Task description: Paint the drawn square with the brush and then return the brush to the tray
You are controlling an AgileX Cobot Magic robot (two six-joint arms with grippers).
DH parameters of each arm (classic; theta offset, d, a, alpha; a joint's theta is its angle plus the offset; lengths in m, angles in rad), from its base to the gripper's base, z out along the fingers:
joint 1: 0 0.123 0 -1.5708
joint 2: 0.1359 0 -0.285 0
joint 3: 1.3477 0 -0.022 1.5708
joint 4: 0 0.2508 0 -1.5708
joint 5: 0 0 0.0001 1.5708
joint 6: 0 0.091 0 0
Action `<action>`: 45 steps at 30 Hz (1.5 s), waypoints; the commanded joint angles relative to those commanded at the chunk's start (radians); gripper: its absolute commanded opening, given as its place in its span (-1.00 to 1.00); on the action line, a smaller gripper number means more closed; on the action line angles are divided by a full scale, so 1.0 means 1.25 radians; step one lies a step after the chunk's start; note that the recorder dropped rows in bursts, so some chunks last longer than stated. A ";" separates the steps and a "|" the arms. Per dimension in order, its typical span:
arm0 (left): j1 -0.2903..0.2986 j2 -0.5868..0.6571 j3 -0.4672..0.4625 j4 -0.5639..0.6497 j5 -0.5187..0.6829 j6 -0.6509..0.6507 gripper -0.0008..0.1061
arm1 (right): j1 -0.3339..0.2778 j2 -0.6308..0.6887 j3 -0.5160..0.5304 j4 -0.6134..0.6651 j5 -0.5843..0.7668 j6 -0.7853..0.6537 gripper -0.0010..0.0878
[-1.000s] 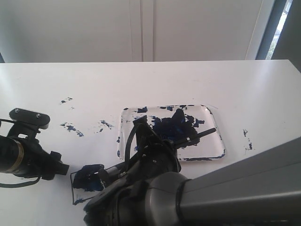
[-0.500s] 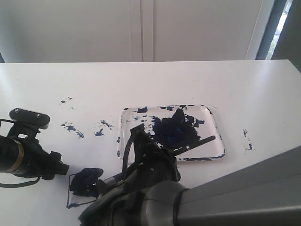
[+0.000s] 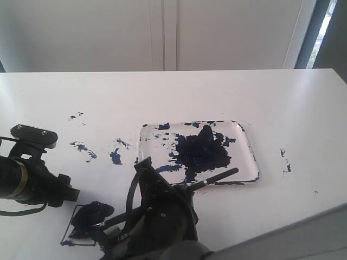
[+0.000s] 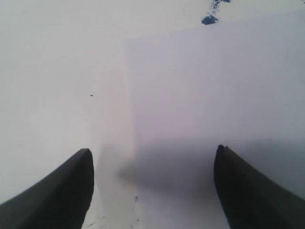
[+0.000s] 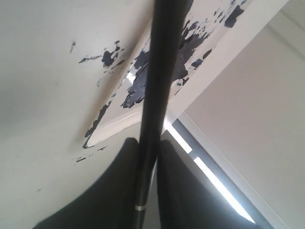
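The brush [image 3: 217,177] is a long black stick; its upper end lies over the near rim of the white tray [image 3: 250,146], which holds a dark blue paint blob. My right gripper [image 3: 162,203] is shut on the brush handle [image 5: 155,86], and the right wrist view shows the silver band down between the fingers. The brush's dark tip rests on the drawn square [image 3: 87,225], a tilted pen outline at the near left, smeared blue-black inside. My left gripper [image 3: 73,194] stands open just left of the square, empty, above the white paper [image 4: 214,95].
Loose blue paint specks [image 3: 81,146] dot the white table left of the tray, and a few more [image 3: 284,160] lie to its right. A white wall and a window frame stand behind the table's far edge. My right arm fills the near centre.
My right arm has pulled toward the near left with the brush. The brush tip and the smeared square both sit further to the near left. The left arm has stayed still.
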 joint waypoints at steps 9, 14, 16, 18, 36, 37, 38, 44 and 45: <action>0.000 0.000 0.000 0.000 0.000 0.000 0.42 | 0.009 -0.014 0.000 -0.001 0.000 0.000 -0.98; 0.000 0.000 0.000 0.000 0.000 0.000 0.42 | 0.008 -0.014 0.000 -0.076 0.000 0.002 -0.98; 0.000 0.000 0.000 0.000 0.000 0.000 0.42 | -0.002 -0.012 0.000 -0.084 0.000 0.002 -0.98; 0.000 0.000 0.000 0.000 0.000 0.000 0.42 | -0.018 -0.011 0.000 -0.086 0.000 0.003 -0.98; 0.000 0.000 0.000 0.000 0.000 0.000 0.42 | -0.086 0.007 0.000 -0.120 0.000 0.054 -0.98; 0.000 0.000 0.000 0.000 0.000 0.000 0.42 | -0.086 0.007 0.000 -0.117 0.000 0.053 -0.98; 0.000 0.000 0.000 0.000 0.000 0.000 0.42 | -0.086 0.007 0.000 -0.115 0.000 0.053 -0.98; 0.000 0.000 0.000 0.000 0.000 0.000 0.42 | -0.065 0.007 0.000 -0.103 0.000 0.053 -0.98; 0.000 0.000 0.000 0.000 0.000 0.000 0.42 | -0.058 0.007 0.000 -0.103 0.000 0.053 -0.98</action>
